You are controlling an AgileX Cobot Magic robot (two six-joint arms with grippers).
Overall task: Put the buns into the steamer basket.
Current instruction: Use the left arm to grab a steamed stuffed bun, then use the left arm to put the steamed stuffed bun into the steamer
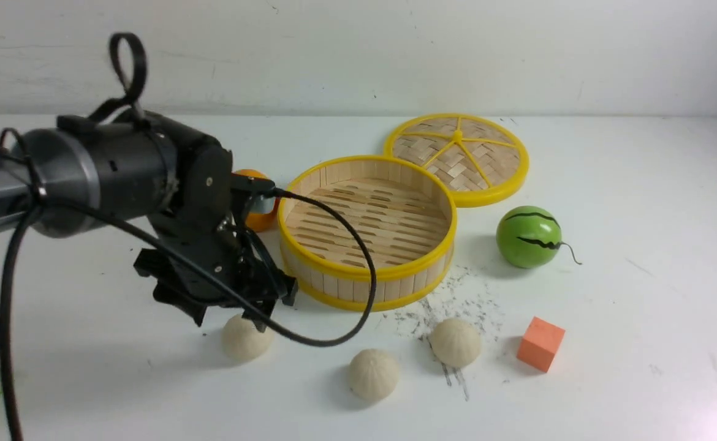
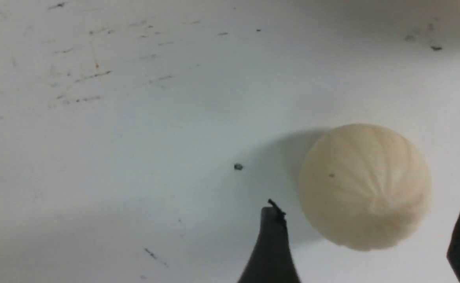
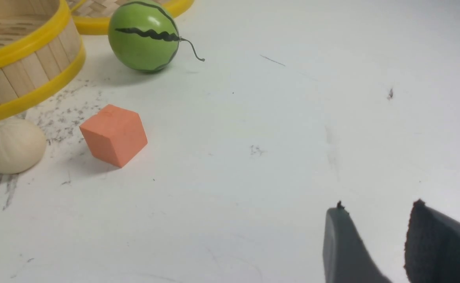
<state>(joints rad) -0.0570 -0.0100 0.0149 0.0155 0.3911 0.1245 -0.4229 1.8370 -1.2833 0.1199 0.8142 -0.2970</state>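
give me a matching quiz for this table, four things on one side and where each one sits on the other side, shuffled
Things:
1. steamer basket
2. woven lid
3. green melon ball
4. orange cube

Places:
A. right of the steamer basket, behind the cube
B. just right of the rightmost bun
C. mid-table, with nothing inside it
D. lying flat behind the steamer basket, off to its right

Pairs: 1-C, 2-D, 3-A, 4-B
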